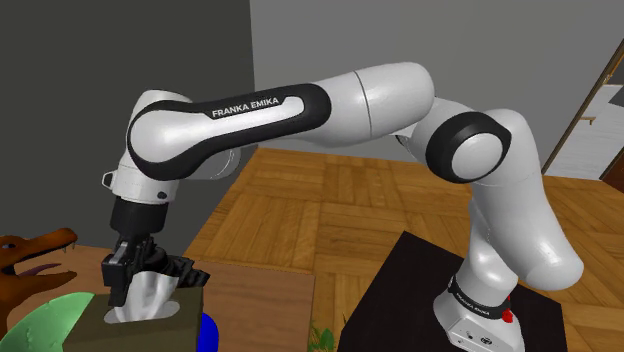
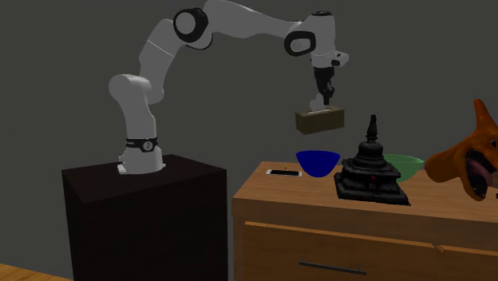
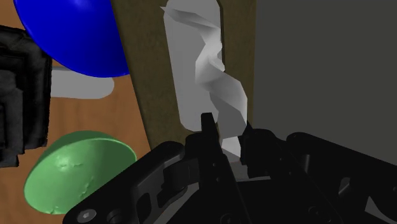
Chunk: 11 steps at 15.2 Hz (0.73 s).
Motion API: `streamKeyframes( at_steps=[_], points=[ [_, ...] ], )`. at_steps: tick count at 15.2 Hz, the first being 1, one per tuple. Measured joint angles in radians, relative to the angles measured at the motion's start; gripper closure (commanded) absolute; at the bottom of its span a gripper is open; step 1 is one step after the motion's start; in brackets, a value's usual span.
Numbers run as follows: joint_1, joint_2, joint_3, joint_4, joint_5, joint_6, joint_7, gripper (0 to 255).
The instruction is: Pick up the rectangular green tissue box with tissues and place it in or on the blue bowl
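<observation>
The tissue box [image 2: 321, 119] is drawn olive-brown, with a white tissue [image 3: 207, 70] standing out of its top slot. It hangs in the air, a little above the blue bowl in the second exterior view. My gripper [image 2: 323, 100] is shut on the tissue and carries the box by it. In the wrist view the black fingers [image 3: 208, 130] pinch the tissue, and the blue bowl [image 3: 76, 32] lies beyond the box's [image 3: 146, 95] edge. The shoulder view has the gripper [image 1: 135, 275] over the box [image 1: 150, 325], with the blue bowl [image 1: 208, 335] just beside it.
On the wooden dresser [image 2: 335, 215] stand a black pagoda figure [image 2: 369, 172], a green bowl [image 2: 407, 165] and a brown dinosaur toy [image 2: 471, 160]. A flat white item [image 2: 283, 172] lies next to the blue bowl. The arm's dark stand [image 2: 144, 207] is beside the dresser.
</observation>
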Motion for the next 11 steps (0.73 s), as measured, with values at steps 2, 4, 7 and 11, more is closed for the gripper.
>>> streamKeyframes(
  at_steps=[2,4,7,11],
  points=[
    [0.0,0.004,0.001,-0.016,0.004,0.017,-0.01,255],
    [0.0,0.014,0.003,-0.029,0.009,0.038,-0.023,255],
    [0.0,0.026,0.005,-0.048,0.016,0.065,-0.04,255],
    [0.001,0.044,0.009,-0.068,0.025,0.1,-0.06,255]
  ],
)
